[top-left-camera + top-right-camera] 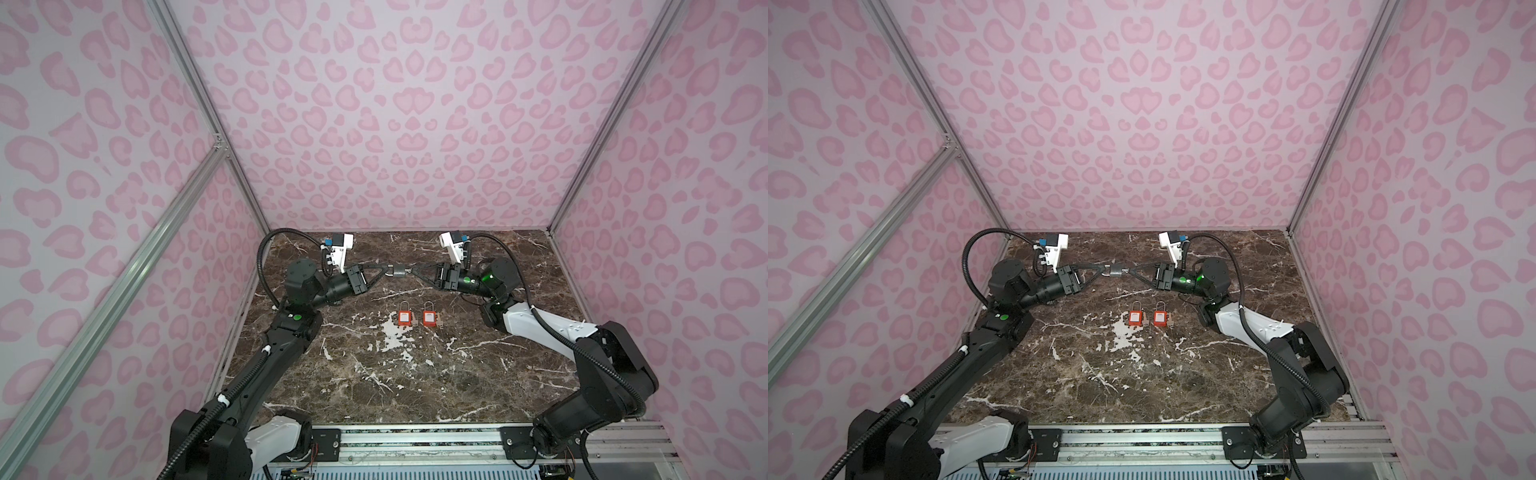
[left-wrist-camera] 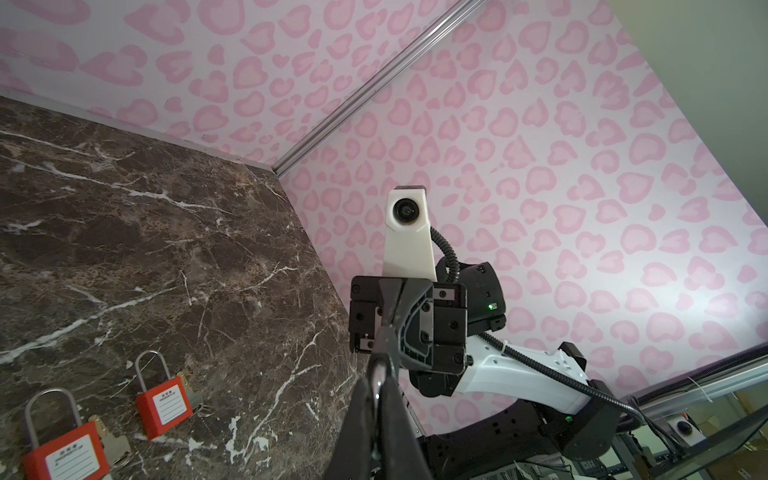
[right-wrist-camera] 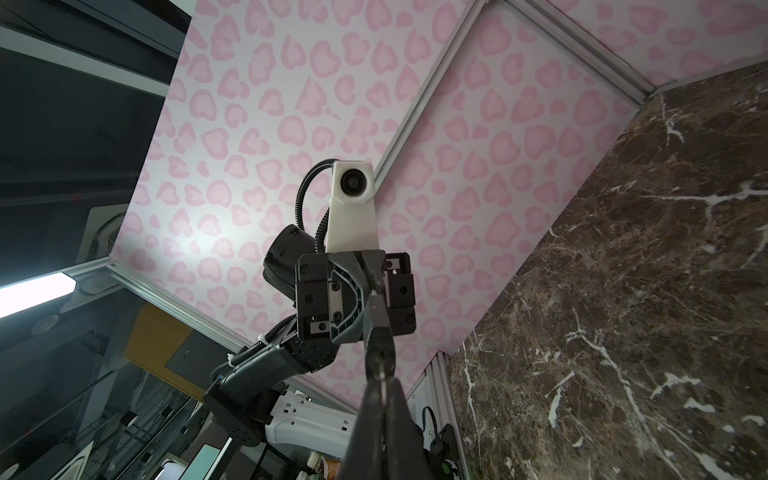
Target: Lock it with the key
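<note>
The lock (image 1: 398,271) hangs above the desk (image 1: 415,374), its long axis lying across between both hands. The left hand (image 1: 387,270) is clamped on its shackle end. The right hand (image 1: 411,271) is pinched tight at the opposite end, apparently on the key, which is too small to make out.

I log left gripper (image 1: 1106,267) and right gripper (image 1: 1130,271), both closed, meeting a silver padlock (image 1: 1118,270) from opposite ends above the marble table (image 1: 1142,386), with two red padlocks (image 1: 1135,318) (image 1: 1160,318) side by side nearer the arm bases.

A grey padlock (image 1: 398,271) hangs in mid-air, shackle leftward. 2 red padlocks (image 1: 404,318) (image 1: 429,318) lie flat, side by side on the table (image 1: 374,395), a key (image 1: 414,321) beside each.
</note>
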Available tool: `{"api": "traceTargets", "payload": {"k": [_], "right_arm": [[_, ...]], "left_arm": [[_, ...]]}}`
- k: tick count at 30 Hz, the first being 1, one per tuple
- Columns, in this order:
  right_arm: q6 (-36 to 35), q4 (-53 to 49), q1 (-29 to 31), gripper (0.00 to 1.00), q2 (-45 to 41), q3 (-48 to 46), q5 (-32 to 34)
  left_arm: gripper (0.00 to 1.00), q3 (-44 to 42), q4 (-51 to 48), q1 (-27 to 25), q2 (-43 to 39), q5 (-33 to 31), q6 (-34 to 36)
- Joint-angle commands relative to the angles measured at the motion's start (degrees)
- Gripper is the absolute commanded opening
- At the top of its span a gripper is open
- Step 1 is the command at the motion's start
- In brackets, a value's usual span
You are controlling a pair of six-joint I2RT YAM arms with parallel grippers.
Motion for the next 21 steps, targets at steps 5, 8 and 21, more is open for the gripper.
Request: {"api": "traceTargets", "payload": {"k": [5,8,21], "right_arm": [[-1.6,-0.6,-2.1,0.0,-1.3,-2.2,0.3],[-1.8,-1.1,-3.0,0.0,-1.8,-2.7,0.1],[-12.4,-19.2,-9.8,0.0,-8.9,-5.7,3.7]], "left_arm": [[0.04,0.1,2.5,0.0,0.0,-0.7,0.2],[0.04,0.3,2.4,0.1,0.4,-0.7,0.3],[0.04,1.8,-3.9,-1.6,5.7,-0.8,5.5]]}}
